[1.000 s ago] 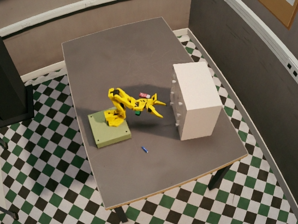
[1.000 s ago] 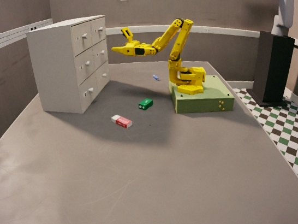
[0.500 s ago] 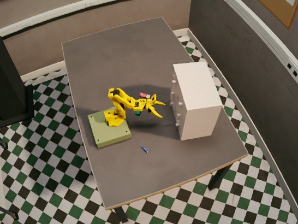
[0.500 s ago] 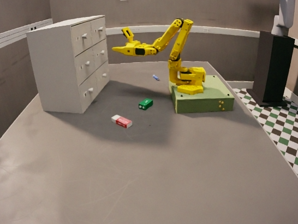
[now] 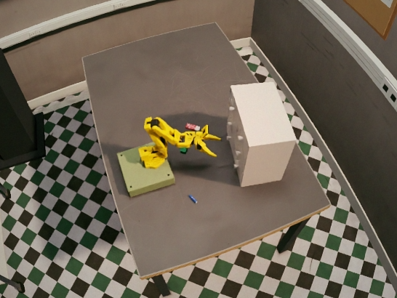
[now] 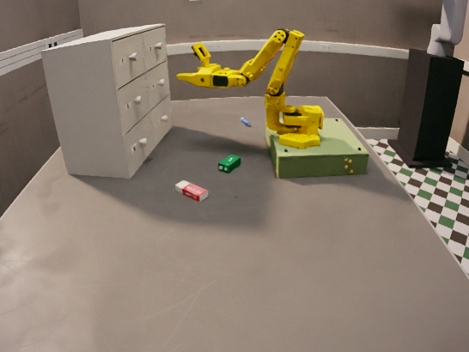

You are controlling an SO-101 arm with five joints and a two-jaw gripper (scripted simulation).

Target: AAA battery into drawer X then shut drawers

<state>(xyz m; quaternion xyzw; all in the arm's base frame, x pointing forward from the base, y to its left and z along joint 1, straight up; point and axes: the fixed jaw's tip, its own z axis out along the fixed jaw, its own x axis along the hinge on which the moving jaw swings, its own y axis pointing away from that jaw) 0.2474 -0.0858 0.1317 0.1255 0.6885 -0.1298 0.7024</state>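
Observation:
The small blue AAA battery (image 5: pixel 193 198) lies on the table in front of the arm's base; it also shows in the exterior view (image 6: pixel 245 122). The white chest (image 5: pixel 259 132) stands on the right side of the table with all six drawers shut (image 6: pixel 139 81). I cannot make out the X mark. My yellow gripper (image 5: pixel 215 145) hangs in the air, pointing at the chest's drawer fronts a short way off. In the exterior view the gripper (image 6: pixel 189 64) is open and empty, level with the upper drawers.
A green block (image 6: pixel 229 163) and a red and white eraser (image 6: pixel 191 191) lie on the table between the arm's green base (image 6: pixel 319 150) and the chest. A black cabinet (image 6: pixel 429 107) stands beside the table.

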